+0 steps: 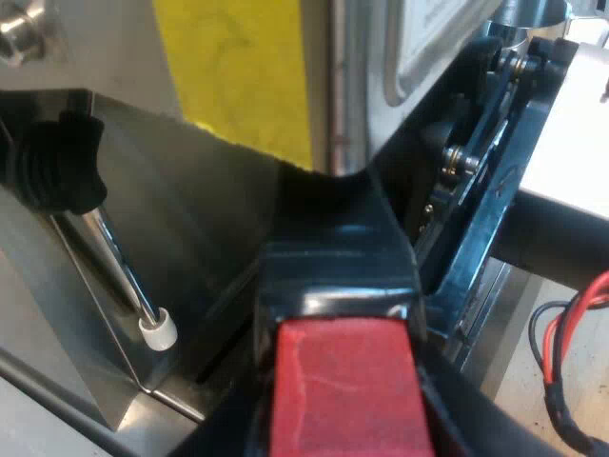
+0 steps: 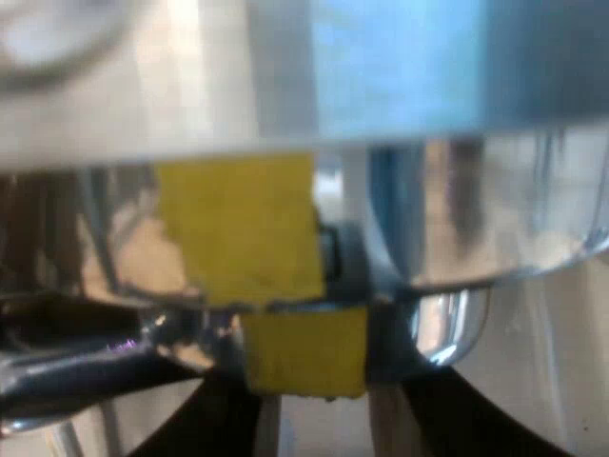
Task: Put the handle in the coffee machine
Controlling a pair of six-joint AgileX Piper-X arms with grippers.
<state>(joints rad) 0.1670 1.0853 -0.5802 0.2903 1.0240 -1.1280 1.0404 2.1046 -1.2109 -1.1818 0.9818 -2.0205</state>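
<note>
- Jaws first, please: how did they stand?
- Those of the left gripper [image 1: 344,428] were pressed on the red end [image 1: 343,371] of the handle [image 1: 328,257], one on each side, as far as I could judge. For the right gripper [image 2: 314,386] I could not tell.
- And where was the handle?
- It pointed away from the left gripper toward the front of the espresso machine [image 1: 95,57], with its far end going in under the yellow patch [image 1: 238,67]. I think it was held by the end to give a long lever for turning.
- Was it locked?
- That I could not see. The right gripper was close at the machine's front, beside the handle, perhaps to steady it. The steam wand [image 1: 114,267] hung near, apart from the handle, so a turn would have to keep away from it.
</note>
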